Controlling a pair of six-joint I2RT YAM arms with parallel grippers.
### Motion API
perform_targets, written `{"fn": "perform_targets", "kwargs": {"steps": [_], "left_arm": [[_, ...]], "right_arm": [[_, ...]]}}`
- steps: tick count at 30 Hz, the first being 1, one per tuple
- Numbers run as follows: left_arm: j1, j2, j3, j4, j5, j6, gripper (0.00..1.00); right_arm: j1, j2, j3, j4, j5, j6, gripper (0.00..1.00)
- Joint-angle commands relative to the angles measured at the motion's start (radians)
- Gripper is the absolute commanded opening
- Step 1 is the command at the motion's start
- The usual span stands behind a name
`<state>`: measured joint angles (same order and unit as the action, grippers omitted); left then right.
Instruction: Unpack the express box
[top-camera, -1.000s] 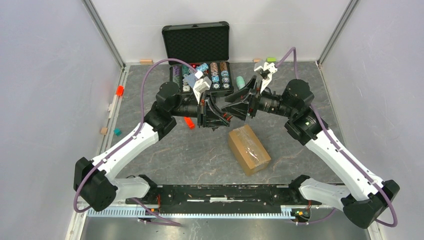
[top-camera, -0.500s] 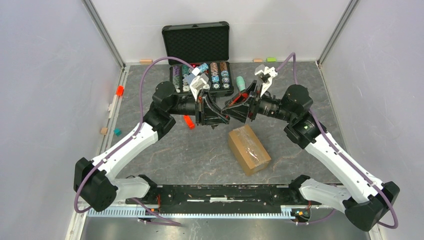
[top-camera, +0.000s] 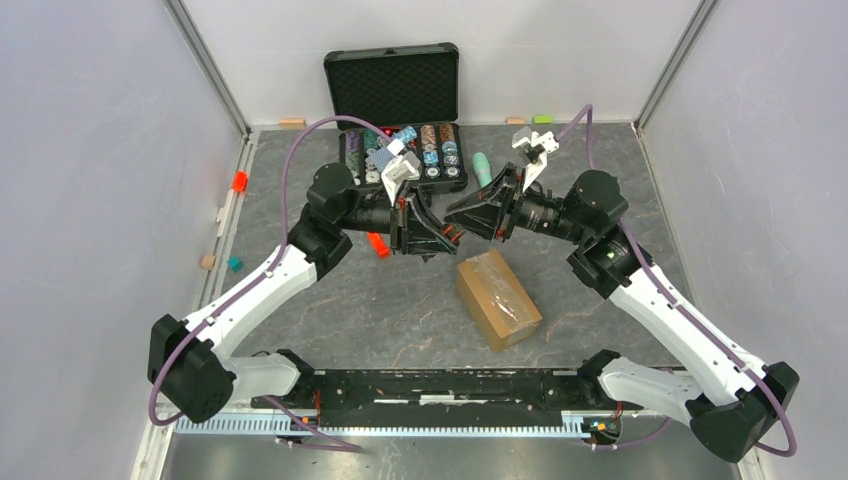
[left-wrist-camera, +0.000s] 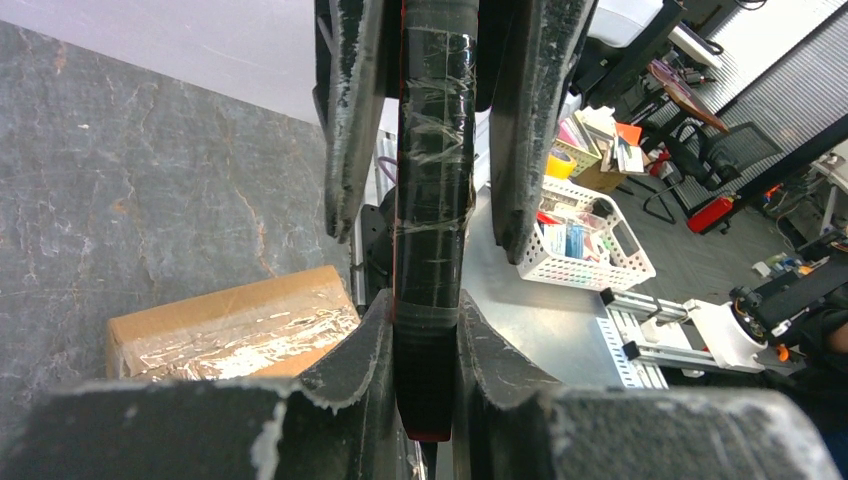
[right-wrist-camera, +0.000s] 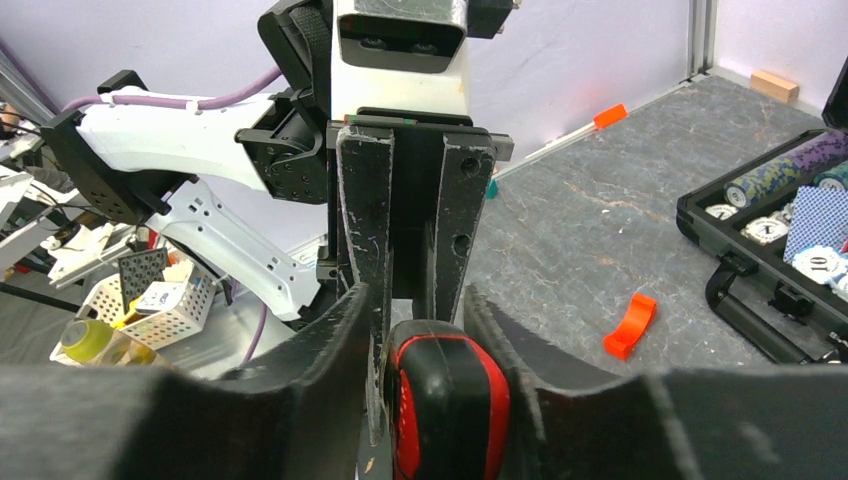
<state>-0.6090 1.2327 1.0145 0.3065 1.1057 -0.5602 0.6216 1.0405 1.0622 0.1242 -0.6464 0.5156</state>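
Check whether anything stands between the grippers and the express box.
Nothing visible stands between. The express box lies just on the near side of the left gripper and right gripper. But the left gripper holds a black-and-red tool reaching between the right's fingers.

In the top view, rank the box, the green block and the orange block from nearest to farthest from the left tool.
From the left tool:
1. Box, close by, toward the bases and right.
2. Green block, far back on the right.
3. Orange block, at the far left edge.
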Motion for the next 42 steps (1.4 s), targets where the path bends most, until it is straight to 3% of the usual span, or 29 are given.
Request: {"fn": "perform_targets", "kwargs": {"steps": [1,3,4,6,8,10,14,18,21,28,37,42], "left_arm": [[-0.005,-0.004,0.002,-0.005,0.002,0.007,0.02],[-0.005,-0.002,0.015,-0.062,-0.027,0.037,0.08],[-0.004,-0.006,0.025,-0.120,-0.060,0.073,0.23],[-0.002,-0.026,0.044,-0.266,-0.188,0.162,0.56],[-0.002,-0.050,0.058,-0.402,-0.372,0.231,0.74],[-0.002,-0.061,0.070,-0.490,-0.548,0.267,0.81],[-0.011,-0.012,0.109,-0.585,-0.812,0.287,0.82],[-0.062,0.090,0.169,-0.621,-0.895,0.309,0.82],[-0.103,0.170,0.210,-0.609,-0.906,0.312,0.83],[-0.156,0.330,0.299,-0.583,-0.876,0.306,0.84],[-0.166,0.403,0.289,-0.556,-0.863,0.294,0.84],[-0.167,0.401,0.258,-0.526,-0.845,0.266,0.84]], "right_arm": [[0.003,-0.006,-0.013,0.035,0.002,0.006,0.19],[0.005,-0.011,-0.011,-0.017,0.029,-0.027,0.03],[0.005,-0.018,0.000,-0.063,0.069,-0.056,0.00],[0.004,-0.034,0.041,-0.223,0.185,-0.128,0.00],[0.005,-0.046,0.098,-0.401,0.356,-0.201,0.00],[0.004,-0.060,0.139,-0.558,0.487,-0.254,0.00],[0.005,-0.079,0.220,-0.800,0.609,-0.278,0.00],[0.004,-0.088,0.280,-1.033,0.635,-0.269,0.00],[0.004,-0.128,0.228,-1.142,0.674,-0.218,0.00],[0.004,-0.284,-0.054,-1.141,0.649,-0.060,0.00],[0.004,-0.334,-0.172,-1.188,0.597,-0.036,0.00],[0.004,-0.376,-0.294,-1.110,0.576,0.008,0.00]]}}
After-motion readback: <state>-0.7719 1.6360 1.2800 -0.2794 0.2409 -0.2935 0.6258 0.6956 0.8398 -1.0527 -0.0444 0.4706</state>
